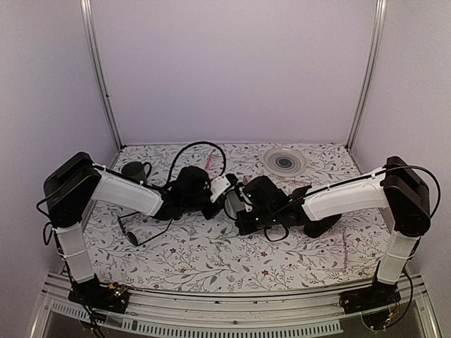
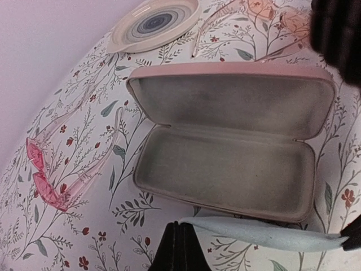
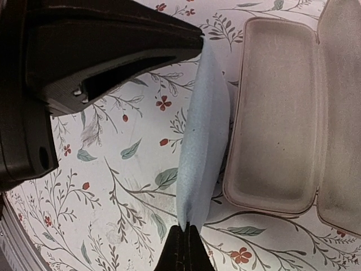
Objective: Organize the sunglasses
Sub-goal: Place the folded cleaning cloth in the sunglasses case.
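We see the floral table (image 1: 211,260) with both arms reaching inward so that the grippers meet near its middle. Below them lies an open glasses case (image 2: 225,164), pale pink at the rim and grey inside, with its lid tipped back. Behind it sits a ringed plate (image 2: 155,22).

A blue cloth (image 3: 203,130) is stretched along the case's front edge. The right gripper (image 3: 183,240) has its jaws pressed together on one end. The left gripper (image 2: 177,237) also shows its jaws together, and we think it pinches the other end, though the contact is partly hidden.

The sunglasses (image 1: 132,239) lie on the table beside the left forearm, well apart from the case and touched by neither gripper. Pink glasses (image 2: 51,180) rest on the table left of the case.
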Controlling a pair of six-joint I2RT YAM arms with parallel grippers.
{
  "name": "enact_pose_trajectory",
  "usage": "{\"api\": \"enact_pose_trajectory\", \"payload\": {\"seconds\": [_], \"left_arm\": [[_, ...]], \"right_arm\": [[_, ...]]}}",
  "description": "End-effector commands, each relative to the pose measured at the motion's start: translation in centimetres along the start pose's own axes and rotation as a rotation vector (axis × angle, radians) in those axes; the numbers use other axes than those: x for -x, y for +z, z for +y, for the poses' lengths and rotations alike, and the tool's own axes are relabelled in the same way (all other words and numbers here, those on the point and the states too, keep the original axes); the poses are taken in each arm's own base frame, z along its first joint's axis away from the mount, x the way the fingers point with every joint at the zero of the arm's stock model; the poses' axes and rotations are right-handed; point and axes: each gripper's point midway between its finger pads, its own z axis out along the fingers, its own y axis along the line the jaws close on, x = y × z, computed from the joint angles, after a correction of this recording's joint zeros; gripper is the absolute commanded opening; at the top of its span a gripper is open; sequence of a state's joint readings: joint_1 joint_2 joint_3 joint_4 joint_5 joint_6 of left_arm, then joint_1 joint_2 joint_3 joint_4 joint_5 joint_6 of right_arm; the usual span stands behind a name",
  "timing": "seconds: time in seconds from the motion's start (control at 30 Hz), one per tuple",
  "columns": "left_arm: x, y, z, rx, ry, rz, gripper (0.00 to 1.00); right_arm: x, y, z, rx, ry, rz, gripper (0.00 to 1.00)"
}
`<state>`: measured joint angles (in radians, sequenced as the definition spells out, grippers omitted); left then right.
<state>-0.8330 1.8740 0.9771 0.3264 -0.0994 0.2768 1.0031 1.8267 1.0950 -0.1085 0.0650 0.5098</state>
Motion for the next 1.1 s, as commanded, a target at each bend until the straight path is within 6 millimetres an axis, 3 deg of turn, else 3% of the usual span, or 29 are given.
{"api": "enact_pose_trajectory", "payload": {"seconds": [0.0, 0.23, 0.33, 0.83, 1.07], "left_arm": [[-0.4, 1.3, 0.5, -0.018, 0.018, 0.032, 0.00], [0.3, 2.3, 1.2, -0.041, 0.013, 0.028, 0.00], [-0.6, 3.7, 0.8, -0.059, 0.014, 0.056, 0.00], [0.2, 6.8, 0.6, -0.083, -0.003, 0.074, 0.00], [0.3, 7.9, 0.5, -0.087, -0.001, 0.079, 0.00]], "right_arm": [[1.9, 0.6, 0.2, 0.034, 0.083, -0.035, 0.00], [2.6, 0.9, -1.6, -0.010, 0.122, -0.045, 0.00], [2.6, 1.1, -2.1, -0.031, 0.120, -0.039, 0.00], [3.3, 1.4, -4.8, -0.171, 0.119, -0.049, 0.00], [2.5, 1.7, -6.1, -0.223, 0.121, -0.026, 0.00]]}}
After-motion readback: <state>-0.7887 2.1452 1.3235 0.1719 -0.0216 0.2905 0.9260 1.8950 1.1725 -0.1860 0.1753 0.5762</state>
